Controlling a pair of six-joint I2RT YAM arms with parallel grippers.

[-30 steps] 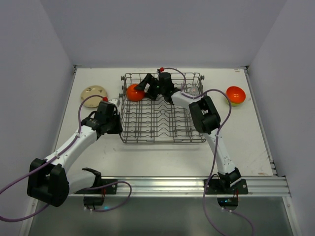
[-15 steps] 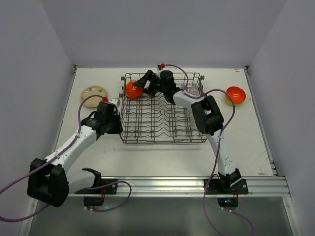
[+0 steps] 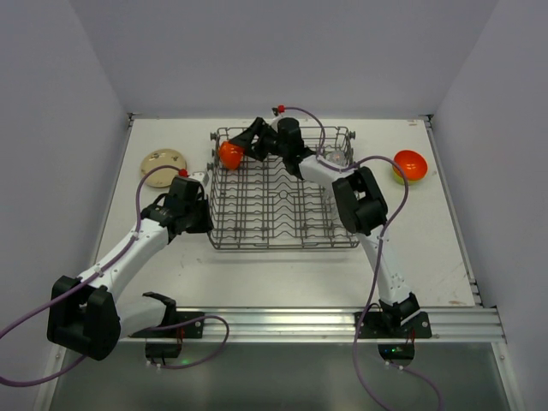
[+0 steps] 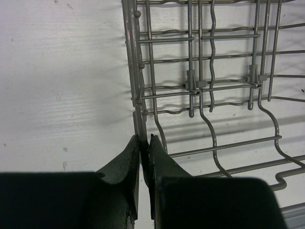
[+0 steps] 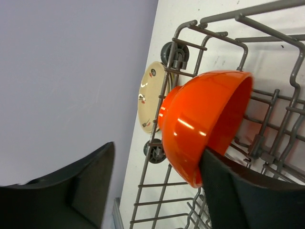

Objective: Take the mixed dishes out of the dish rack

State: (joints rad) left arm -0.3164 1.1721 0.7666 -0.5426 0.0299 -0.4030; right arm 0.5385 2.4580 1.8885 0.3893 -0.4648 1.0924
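At the far left corner of the rack [image 3: 274, 205], the right gripper [image 3: 245, 146] straddles an orange bowl [image 3: 229, 156] that stands on edge among the wires. Its jaws are wide apart: one finger [image 5: 228, 191] sits at the bowl's rim on the open side, and the other [image 5: 86, 186] hangs clear of the rounded back, so nothing is gripped yet. On the rack's left side the left gripper [image 4: 144, 143] is pinched tight on the rim wire, seemingly to steady the basket. A plate [image 3: 163, 161] lies on the table [image 3: 257, 274] to the left of the rack. A second orange bowl [image 3: 410, 163] rests in a yellow-green bowl [image 3: 398, 176] on the right, and what looks like a clear glass [image 3: 336, 157] waits in the rack's far right corner.

The danger is a poor bite. The bowl is glossy and curved, and the jaws would take it only across the wall near the rim. Should they meet off-centre, it could squirt out sideways, knock against the tines or drop back into the basket. A lift taken at a slant might hook the rim under a wire and drag the whole rack, testing the left gripper's thin hold, which could slip off. The right arm reaches across the rack, so a swing towards the far right could brush the glass.
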